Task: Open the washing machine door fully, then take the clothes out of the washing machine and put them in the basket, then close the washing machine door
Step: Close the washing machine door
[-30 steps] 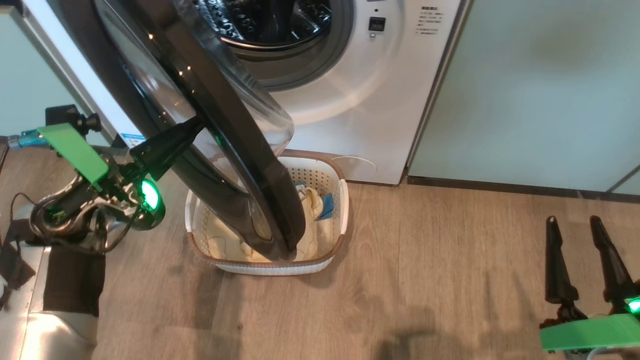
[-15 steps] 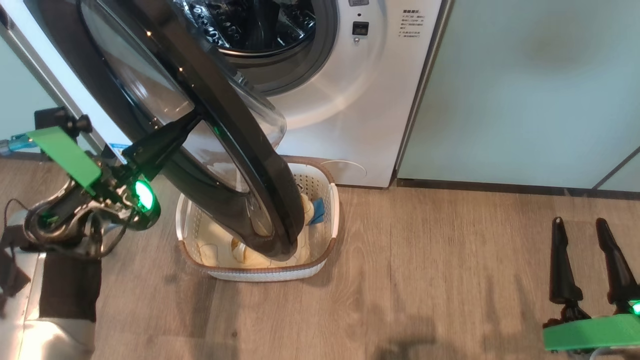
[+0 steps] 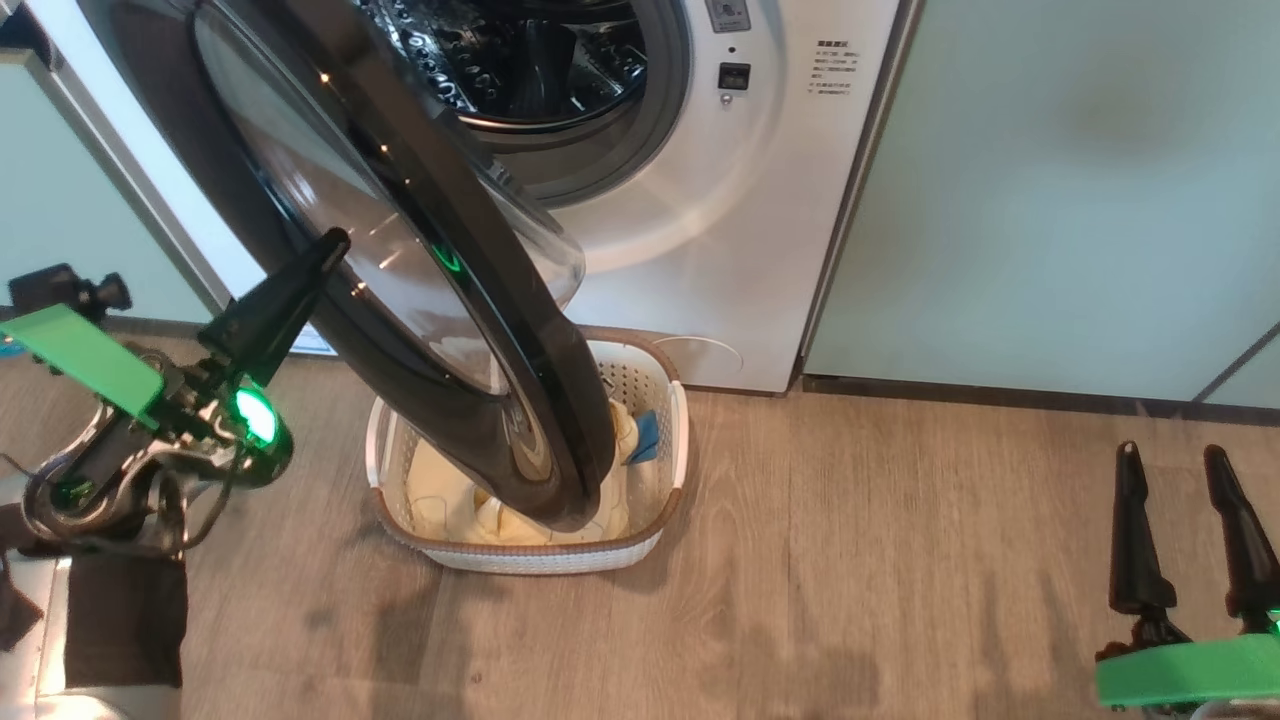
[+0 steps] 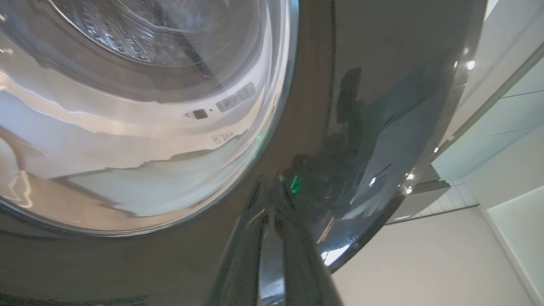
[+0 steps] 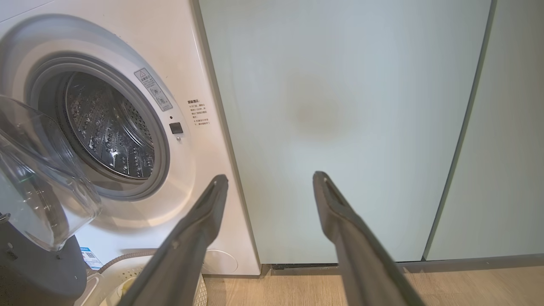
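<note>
While the right gripper (image 3: pixel 1170 455) hangs wide, the pinched-shut left gripper (image 3: pixel 330 248) should back away from the washing machine door (image 3: pixel 520 400).

Left pincer (image 3: pixel 331 244), right pincer (image 3: pixel 1172 454): long dark tapered fingers (image 3: pixel 1135 545). Green wrist plates (image 3: pixel 80 358), glowing green lamp (image 3: pixel 255 418), silver forearm (image 3: pixel 40 660), dark band (image 3: pixel 125 620).

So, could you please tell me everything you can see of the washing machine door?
The washing machine door is a large round glossy black ring holding a bulging clear glass bowl. It stands partly open, swung out from the washing machine; in the head view its lower edge covers part of the basket and the clothes. The shut left tool has its tip at the black outer face.
</note>
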### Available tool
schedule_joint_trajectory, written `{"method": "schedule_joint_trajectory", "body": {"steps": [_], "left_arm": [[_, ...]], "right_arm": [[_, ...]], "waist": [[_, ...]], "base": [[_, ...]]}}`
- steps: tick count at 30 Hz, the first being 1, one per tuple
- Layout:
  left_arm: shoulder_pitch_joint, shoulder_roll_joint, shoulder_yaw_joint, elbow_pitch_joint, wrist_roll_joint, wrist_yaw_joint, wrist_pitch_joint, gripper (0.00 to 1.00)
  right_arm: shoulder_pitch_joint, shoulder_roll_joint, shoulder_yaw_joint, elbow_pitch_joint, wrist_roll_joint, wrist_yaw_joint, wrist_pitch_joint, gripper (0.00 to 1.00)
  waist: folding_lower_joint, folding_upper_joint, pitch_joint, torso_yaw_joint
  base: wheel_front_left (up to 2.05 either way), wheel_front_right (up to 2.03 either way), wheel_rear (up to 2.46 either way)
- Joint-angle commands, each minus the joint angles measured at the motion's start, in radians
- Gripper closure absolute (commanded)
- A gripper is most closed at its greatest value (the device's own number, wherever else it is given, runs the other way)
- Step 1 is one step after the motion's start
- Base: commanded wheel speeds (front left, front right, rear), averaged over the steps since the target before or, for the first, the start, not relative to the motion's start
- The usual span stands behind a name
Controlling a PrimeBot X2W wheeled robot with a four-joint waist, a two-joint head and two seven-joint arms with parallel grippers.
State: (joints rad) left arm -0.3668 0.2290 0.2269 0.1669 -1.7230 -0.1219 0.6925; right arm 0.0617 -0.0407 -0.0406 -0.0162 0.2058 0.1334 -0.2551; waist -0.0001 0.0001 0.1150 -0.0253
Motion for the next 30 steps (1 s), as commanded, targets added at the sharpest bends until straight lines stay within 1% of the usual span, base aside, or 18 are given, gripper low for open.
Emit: {"method": "schedule_joint_trajectory", "body": {"steps": [1, 2, 5, 6, 7, 9, 11, 12, 14, 16, 17, 19, 21, 23, 25, 26, 30], "left_arm": [[-0.016, 0.030, 0.049, -0.051, 0.034, -0.008, -0.021, 0.34], [-0.014, 0.028, 0.054, -0.064, 0.053, -0.008, -0.040, 0.00], [0.003, 0.023, 0.064, -0.111, 0.136, -0.008, -0.107, 0.00], [0.013, 0.030, 0.059, -0.125, 0.184, -0.008, -0.135, 0.00], [0.025, 0.041, 0.046, -0.139, 0.242, -0.009, -0.164, 0.00], [0.041, 0.046, 0.027, -0.156, 0.321, -0.009, -0.230, 0.00], [0.056, 0.064, -0.005, -0.172, 0.404, -0.009, -0.300, 0.00], [0.063, 0.075, -0.018, -0.178, 0.446, -0.009, -0.344, 0.00], [0.086, 0.119, -0.062, -0.184, 0.565, -0.009, -0.438, 0.00], [0.104, 0.151, -0.101, -0.182, 0.671, -0.009, -0.546, 0.00], [0.116, 0.172, -0.119, -0.175, 0.742, -0.009, -0.604, 0.00], [0.134, 0.197, -0.149, -0.160, 0.867, -0.009, -0.712, 0.00], [0.151, 0.204, -0.167, -0.145, 0.987, 0.007, -0.809, 0.00], [0.178, 0.213, -0.195, -0.146, 1.113, 0.050, -0.879, 0.00], [0.207, 0.199, -0.211, -0.160, 1.194, 0.096, -0.914, 0.00], [0.207, 0.199, -0.211, -0.160, 1.194, 0.096, -0.914, 0.00], [0.280, 0.163, -0.222, -0.211, 1.302, 0.164, -0.946, 0.00]], "right_arm": [[-0.007, -0.009, 0.013, -0.034, 0.004, -0.003, -0.007, 0.00], [-0.006, -0.009, 0.012, -0.034, 0.004, -0.003, -0.007, 0.00], [-0.007, -0.009, 0.011, -0.035, 0.004, -0.003, -0.007, 0.00], [-0.007, -0.009, 0.008, -0.035, 0.004, -0.003, -0.007, 0.00], [-0.007, -0.009, 0.006, -0.036, 0.005, -0.003, -0.007, 0.00], [-0.009, -0.009, 0.005, -0.038, 0.004, -0.003, -0.007, 0.00], [-0.011, -0.009, 0.005, -0.038, 0.002, -0.003, -0.007, 0.00], [-0.012, -0.009, 0.005, -0.038, 0.001, -0.003, -0.007, 0.00], [-0.014, -0.009, 0.005, -0.039, 0.000, -0.003, -0.007, 0.00], [-0.015, -0.009, 0.003, -0.040, 0.000, -0.003, -0.007, 0.00], [-0.015, -0.009, 0.002, -0.040, 0.000, -0.003, -0.007, 0.00], [-0.015, -0.009, 0.001, -0.042, 0.000, -0.003, -0.007, 0.00], [-0.014, -0.009, 0.001, -0.044, -0.001, -0.003, -0.007, 0.00], [-0.011, -0.009, 0.003, -0.045, -0.003, -0.003, -0.007, 0.00], [-0.008, -0.009, 0.002, -0.046, -0.004, -0.003, -0.007, 0.00], [-0.008, -0.009, 0.002, -0.046, -0.004, -0.003, -0.007, 0.00], [0.000, -0.009, 0.007, -0.051, -0.011, -0.003, -0.007, 0.00]], "waist": [[0.0001, -0.0001, 0.000, 0.005], [0.0001, -0.0001, 0.001, 0.008], [0.0001, -0.0001, 0.001, 0.013], [0.0001, -0.0001, 0.002, 0.016], [0.0001, -0.0001, 0.003, 0.018], [0.0001, -0.0001, 0.005, 0.021], [0.0001, -0.0001, 0.006, 0.024], [0.0001, -0.0001, 0.006, 0.025], [0.0001, -0.0001, 0.007, 0.025], [0.0001, -0.0001, 0.007, 0.025], [0.0001, -0.0001, 0.008, 0.026], [0.0001, -0.0001, 0.009, 0.025], [0.0001, -0.0001, 0.009, 0.025], [0.0001, -0.0001, 0.008, 0.024], [0.0001, -0.0001, 0.006, 0.023], [0.0001, -0.0001, 0.006, 0.023], [0.0001, -0.0001, 0.004, 0.021]], "base": [[0.00, 0.00, 0.00], [0.00, 0.00, 0.00], [0.00, 0.00, 0.00], [0.00, 0.00, 0.00], [0.00, 0.00, 0.00], [0.00, 0.00, 0.00], [0.00, 0.00, 0.00], [0.00, 0.00, 0.00], [0.00, 0.00, 0.00], [0.00, 0.00, 0.00], [0.00, 0.00, 0.00], [0.00, 0.00, 0.00], [0.00, 0.00, 0.00], [0.00, 0.00, 0.00], [0.00, 0.00, 0.00], [0.00, 0.00, 0.00], [0.00, 0.00, 0.00]]}}
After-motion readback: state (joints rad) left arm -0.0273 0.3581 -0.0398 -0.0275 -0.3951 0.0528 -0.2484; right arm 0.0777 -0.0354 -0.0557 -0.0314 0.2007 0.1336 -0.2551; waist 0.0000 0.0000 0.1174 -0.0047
